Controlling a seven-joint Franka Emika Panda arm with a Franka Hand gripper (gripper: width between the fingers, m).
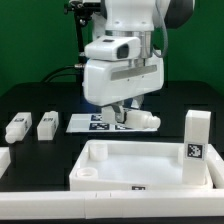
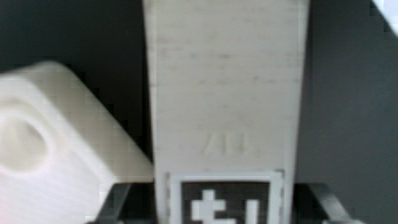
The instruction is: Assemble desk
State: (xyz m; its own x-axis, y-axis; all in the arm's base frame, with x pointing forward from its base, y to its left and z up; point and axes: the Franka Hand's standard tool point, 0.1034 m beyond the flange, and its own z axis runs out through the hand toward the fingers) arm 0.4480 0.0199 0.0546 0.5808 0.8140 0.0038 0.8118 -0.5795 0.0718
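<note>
The gripper (image 1: 122, 113) is masking part of the marker board (image 1: 78, 122) and its clamped leg (image 1: 145, 119), whose blurred tag (image 2: 222, 203) is running off frame, like the white barrier piece at the exterior view's left edge.

No legible words or numbers, only black-and-white square tags (image 1: 194, 152) on legs, desk top, marker board (image 1: 80, 123)

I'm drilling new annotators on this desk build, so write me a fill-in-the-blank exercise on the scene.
1. The tool is shut on a white ___.
2. At the exterior view's left, ___ loose legs lie on the black table.
3. At the exterior view's right, in the desk top's corner, the lone leg stands ___.
Missing: leg; two; upright.
</note>
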